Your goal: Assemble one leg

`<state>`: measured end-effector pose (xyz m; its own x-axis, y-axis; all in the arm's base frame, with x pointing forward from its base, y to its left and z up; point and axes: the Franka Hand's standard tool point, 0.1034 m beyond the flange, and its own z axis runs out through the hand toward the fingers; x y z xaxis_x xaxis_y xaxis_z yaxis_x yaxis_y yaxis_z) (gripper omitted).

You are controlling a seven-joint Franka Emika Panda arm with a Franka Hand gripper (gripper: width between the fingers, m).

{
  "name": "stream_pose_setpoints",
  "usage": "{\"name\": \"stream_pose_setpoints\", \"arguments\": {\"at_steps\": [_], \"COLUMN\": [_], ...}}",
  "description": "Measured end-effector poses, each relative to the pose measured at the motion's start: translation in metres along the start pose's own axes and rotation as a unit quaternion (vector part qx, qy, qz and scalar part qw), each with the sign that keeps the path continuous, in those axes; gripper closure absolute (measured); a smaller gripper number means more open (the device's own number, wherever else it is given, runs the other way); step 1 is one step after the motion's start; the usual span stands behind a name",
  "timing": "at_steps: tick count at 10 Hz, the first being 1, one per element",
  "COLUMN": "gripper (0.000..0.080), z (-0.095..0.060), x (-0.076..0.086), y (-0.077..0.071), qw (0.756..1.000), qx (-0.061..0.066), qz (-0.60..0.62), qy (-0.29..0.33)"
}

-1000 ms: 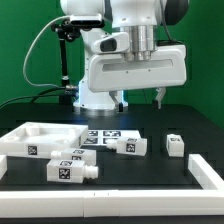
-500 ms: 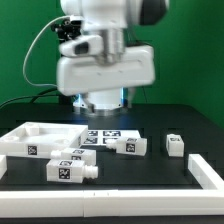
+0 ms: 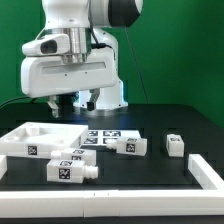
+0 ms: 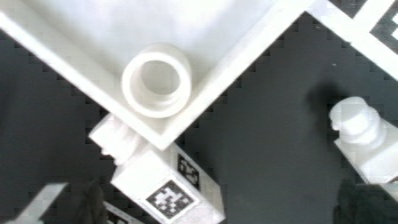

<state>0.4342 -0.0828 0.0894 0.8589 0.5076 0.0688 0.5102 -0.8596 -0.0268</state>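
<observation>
Several white legs with tag markers lie on the black table: one at the front left (image 3: 70,171), one in the middle (image 3: 131,146) and a small one at the right (image 3: 175,145). The large flat white panel (image 3: 28,139) lies at the left. My gripper (image 3: 70,106) hangs open and empty above the panel's front right corner, well clear of the table. In the wrist view the panel's corner with a round socket (image 4: 155,80) shows, with a tagged leg (image 4: 166,188) beside it and another leg (image 4: 363,135) apart. The gripper (image 4: 214,214) holds nothing.
The marker board (image 3: 105,133) lies flat behind the middle leg. A white raised bar (image 3: 206,172) stands at the front right edge. Another leg (image 3: 76,154) lies against the panel's front side. A green wall is behind the arm.
The arm has swung from over the table's middle toward the exterior view's left, and now hangs over the panel. The parts on the table have not moved.
</observation>
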Motion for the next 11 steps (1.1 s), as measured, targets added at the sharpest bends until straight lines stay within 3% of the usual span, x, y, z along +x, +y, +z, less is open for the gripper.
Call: {"name": "stream_pose_setpoints", "arguments": {"at_steps": [3, 5, 6, 8, 9, 11], "gripper": [0.0151, 0.0151, 0.0151, 0.0151, 0.0151, 0.0151], "z": [0.001, 0.013, 0.024, 0.049, 0.053, 0.053], "x": [-0.002, -0.038, -0.048, -0.048, -0.045, -0.046], "y": [0.002, 0.028, 0.037, 0.052, 0.053, 0.053], "qw": [1.0, 0.999, 0.998, 0.996, 0.995, 0.995], "qx": [0.0, 0.01, 0.01, 0.019, 0.025, 0.025], "qz": [-0.001, -0.038, -0.056, -0.09, -0.091, -0.091], "qy": [-0.001, -0.011, -0.015, -0.021, -0.024, -0.024]}}
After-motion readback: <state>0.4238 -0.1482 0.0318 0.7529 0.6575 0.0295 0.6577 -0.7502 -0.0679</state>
